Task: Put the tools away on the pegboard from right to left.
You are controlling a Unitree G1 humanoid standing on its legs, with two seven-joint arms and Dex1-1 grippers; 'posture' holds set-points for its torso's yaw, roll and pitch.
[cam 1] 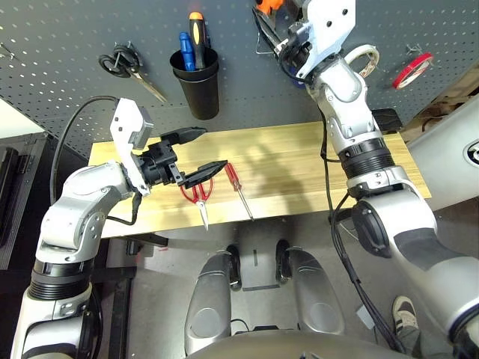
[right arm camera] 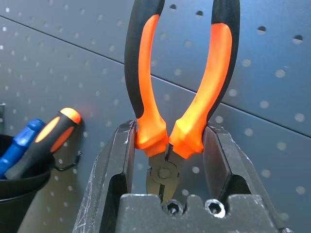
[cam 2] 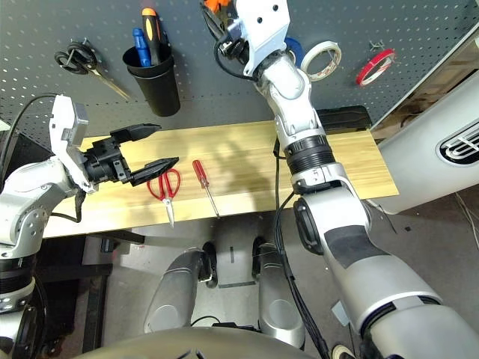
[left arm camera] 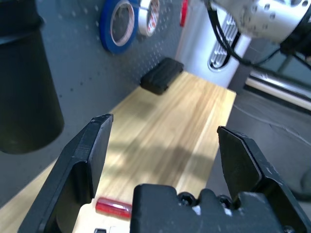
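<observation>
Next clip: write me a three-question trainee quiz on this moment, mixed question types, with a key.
1. True or false: the right pincer is shut on the pliers.
2. Which tools lie on the wooden table?
A. red-handled scissors and red-handled screwdriver
B. pliers and red tape ring
C. blue tape roll and black-handled scissors
3. Fill in: the left pincer hovers above the table with its jaws ____.

Key: 1 true; 2 A; 3 open
</observation>
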